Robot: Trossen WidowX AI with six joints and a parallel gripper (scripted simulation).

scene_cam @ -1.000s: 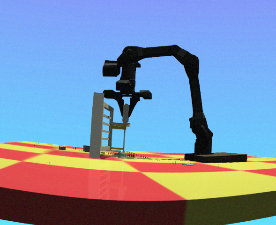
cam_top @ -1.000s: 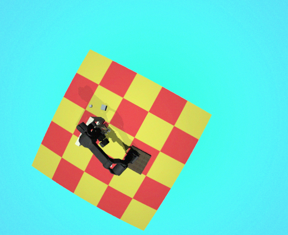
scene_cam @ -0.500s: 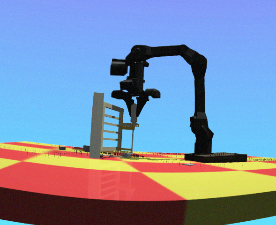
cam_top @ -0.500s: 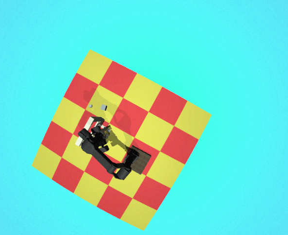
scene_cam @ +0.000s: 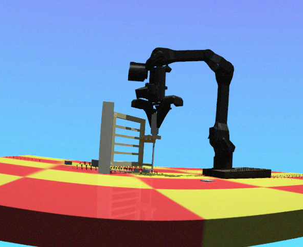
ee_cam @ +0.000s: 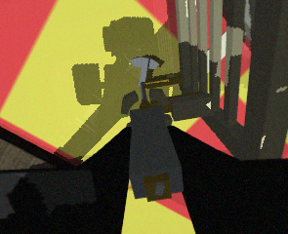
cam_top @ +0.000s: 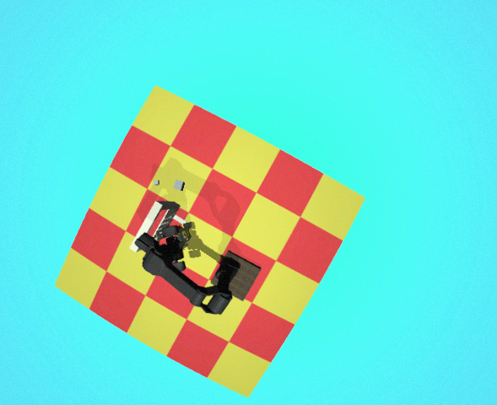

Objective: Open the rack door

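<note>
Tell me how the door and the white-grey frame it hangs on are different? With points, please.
The door [scene_cam: 141,143] is a set of thin bars with gaps between them, while the side of the frame [scene_cam: 106,138] that faces us is a solid slab. The door is shorter; the frame's top rises above it. The door stands swung out at an angle, while the frame stands upright on the table. Both are pale.

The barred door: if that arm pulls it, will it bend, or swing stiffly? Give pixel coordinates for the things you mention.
The barred door [scene_cam: 141,143] would probably swing as one stiff piece, since its straight bars join a solid-looking border. It probably won't tip over easily, as one side meets the tall frame [scene_cam: 106,138]. Its weight I can't tell.
</note>
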